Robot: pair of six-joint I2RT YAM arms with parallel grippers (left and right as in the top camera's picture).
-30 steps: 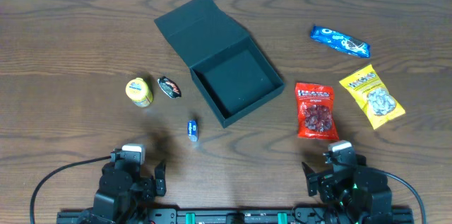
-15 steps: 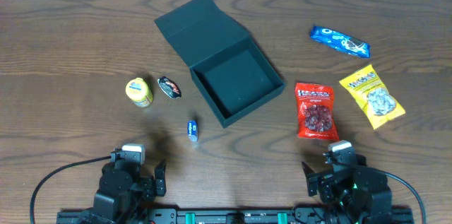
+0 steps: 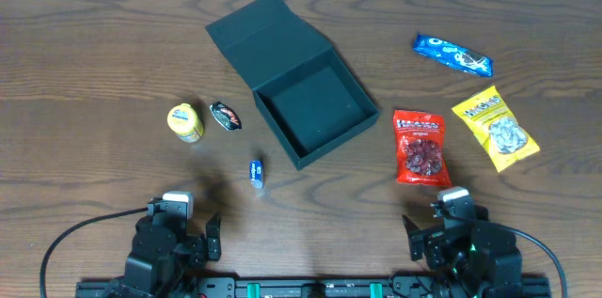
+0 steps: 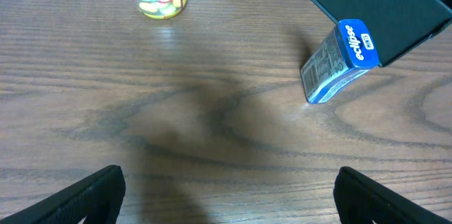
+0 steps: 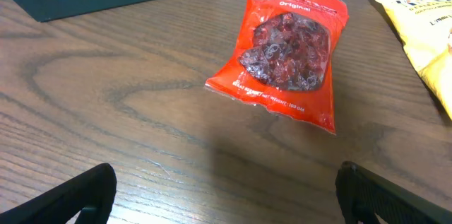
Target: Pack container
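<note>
Count on the tabletop (image 3: 94,54): one container, six loose snack items, two grippers.

Container (image 3: 315,110): we log one dark teal-green, matte, square box. It sits near the middle of the tabletop, turned at an angle to the edges. It is open. The lid (image 3: 268,39) lies flat, folded back on its hinge to the far left of the tray. The tray walls are straight, and its whole floor is in view from overhead. It is far larger than any snack.

Snack items, each placed against the container:
- one yellow tub (image 3: 185,121), well to its left;
- one dark packet (image 3: 226,116), between the tub and the container, apart from both;
- one blue gum box (image 3: 256,172), just off its near-left wall, not touching in the overhead view;
- one red packet (image 3: 419,147), near its right corner, lying flat;
- one yellow packet (image 3: 495,129), farther right, just beyond the red packet;
- one blue bar (image 3: 452,54), to its far right, well apart.

Left gripper (image 4: 229,199): fingers spread wide apart, nothing between them. It sits on the near side of the container and to the left. Its wrist view shows the gum box tilted, with the container's corner behind it.

Right gripper (image 5: 229,196): fingers likewise spread wide, holding nothing. It sits on the near side of the container and to the right. The red packet lies ahead of it in its wrist view, and a container wall shows at upper left.
</note>
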